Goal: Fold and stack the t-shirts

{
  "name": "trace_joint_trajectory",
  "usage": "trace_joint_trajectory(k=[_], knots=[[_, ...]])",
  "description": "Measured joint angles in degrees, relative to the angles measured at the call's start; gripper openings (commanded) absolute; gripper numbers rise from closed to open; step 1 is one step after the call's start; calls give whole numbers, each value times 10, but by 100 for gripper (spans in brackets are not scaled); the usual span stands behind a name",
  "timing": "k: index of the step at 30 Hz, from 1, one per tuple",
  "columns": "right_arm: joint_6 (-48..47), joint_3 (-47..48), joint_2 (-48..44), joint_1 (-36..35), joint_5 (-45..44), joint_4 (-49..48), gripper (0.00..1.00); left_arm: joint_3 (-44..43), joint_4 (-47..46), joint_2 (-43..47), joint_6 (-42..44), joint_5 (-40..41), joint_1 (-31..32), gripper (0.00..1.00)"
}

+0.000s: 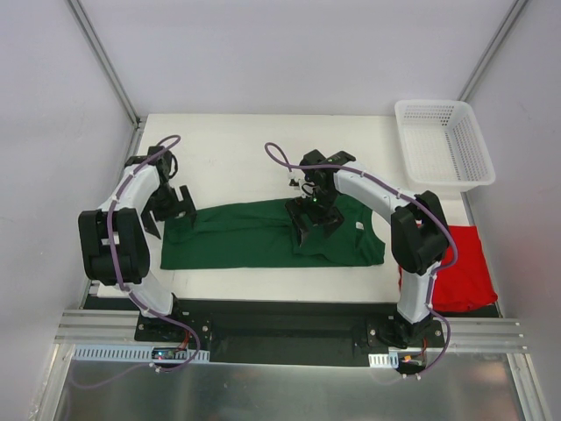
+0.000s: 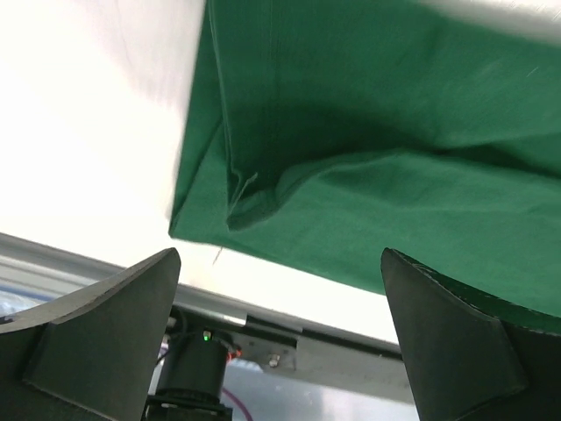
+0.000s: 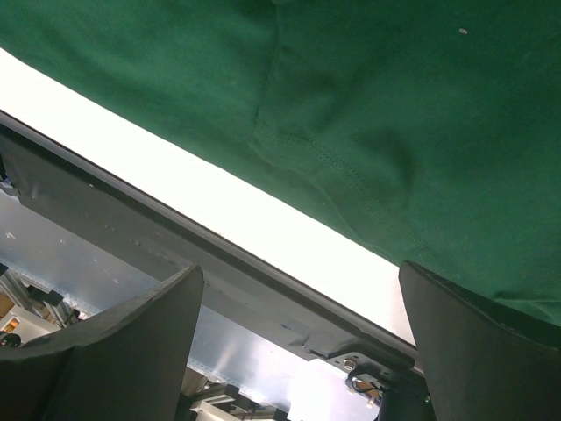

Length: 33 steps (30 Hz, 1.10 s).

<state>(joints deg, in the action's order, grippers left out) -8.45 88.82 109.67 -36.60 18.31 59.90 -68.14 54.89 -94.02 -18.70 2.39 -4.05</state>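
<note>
A green t-shirt point(image 1: 254, 237) lies folded lengthwise into a long band across the middle of the white table point(image 1: 237, 149). Its left end point(image 2: 368, 175) shows in the left wrist view and its cloth point(image 3: 377, 114) shows in the right wrist view. My left gripper point(image 1: 173, 210) hovers over the shirt's left end, open, nothing between its fingers point(image 2: 105, 338). Over the shirt's right half, near the collar, my right gripper point(image 1: 314, 226) is open and holds nothing. A red t-shirt point(image 1: 460, 272) lies folded at the table's right front corner.
A white plastic basket point(image 1: 443, 145) stands at the back right corner. The metal rail point(image 1: 289, 329) carrying both arm bases runs along the near edge. Grey walls and frame posts close in the table on three sides.
</note>
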Motion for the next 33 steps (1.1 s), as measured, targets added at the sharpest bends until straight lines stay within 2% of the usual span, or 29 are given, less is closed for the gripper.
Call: trace_joint_trajectory(k=[5,8,9,12,13,15,16,22,33], knots=[[0,-2,0,0,0,-1,96,-49,-13,-31,2,13,0,99],[0,-8,0,0,0,-1,96,-57,-30,-57,3,11,0,92],[0,-10,0,0,0,-1,96,-57,-35,-66,5,8,0,83],[0,-19,0,0,-1,-1,96,-51,-50,-71,9,-5,-6,72],[0,-23,-1,0,-1,-1,96,-49,-54,-71,11,-11,-9,60],[0,-30,-1,0,-1,-1,96,-42,-63,-71,13,-25,-19,49],[0,-33,-2,0,-2,-1,96,-38,-66,-71,15,-32,-26,38],[0,-38,-2,0,-2,-1,96,-22,-73,-63,20,-50,-63,16],[-1,-37,-2,0,-2,-1,96,22,-77,-22,23,-69,-69,15]])
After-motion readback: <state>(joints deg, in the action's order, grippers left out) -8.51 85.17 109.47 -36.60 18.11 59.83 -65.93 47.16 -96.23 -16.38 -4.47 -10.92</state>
